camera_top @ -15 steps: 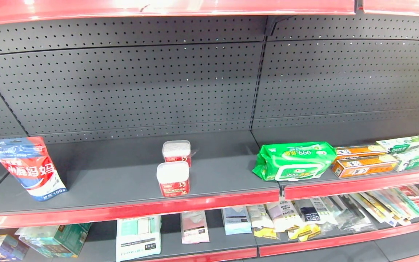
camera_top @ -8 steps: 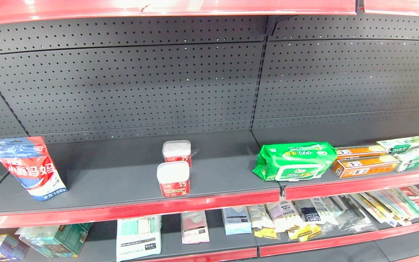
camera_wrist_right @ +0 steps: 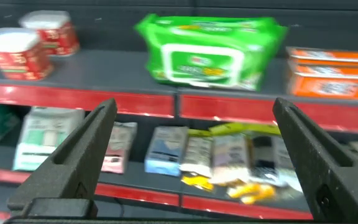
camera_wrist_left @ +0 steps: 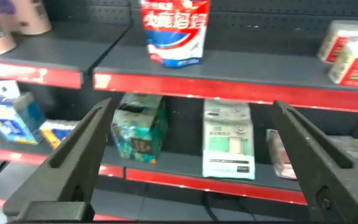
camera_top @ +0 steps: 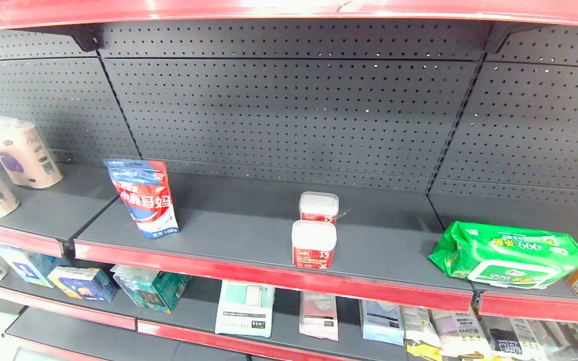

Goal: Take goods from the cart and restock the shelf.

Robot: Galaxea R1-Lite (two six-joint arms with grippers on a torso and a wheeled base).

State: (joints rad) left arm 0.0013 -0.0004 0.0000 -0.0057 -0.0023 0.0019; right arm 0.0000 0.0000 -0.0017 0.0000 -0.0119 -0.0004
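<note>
Plainly, the left gripper (camera_wrist_left: 191, 104) and right gripper (camera_wrist_right: 194, 102) hung spread and empty before the shelf (camera_top: 269, 274). Its tubs (camera_top: 313, 244) stood near six o'clock and the pouch (camera_top: 143, 198) toward nine; a careless reach might topple either off the lip.

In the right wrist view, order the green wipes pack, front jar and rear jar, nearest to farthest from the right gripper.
1. Green wipes pack, straight ahead of the right gripper.
2. Front jar, off to the side.
3. Rear jar, behind it.
</note>
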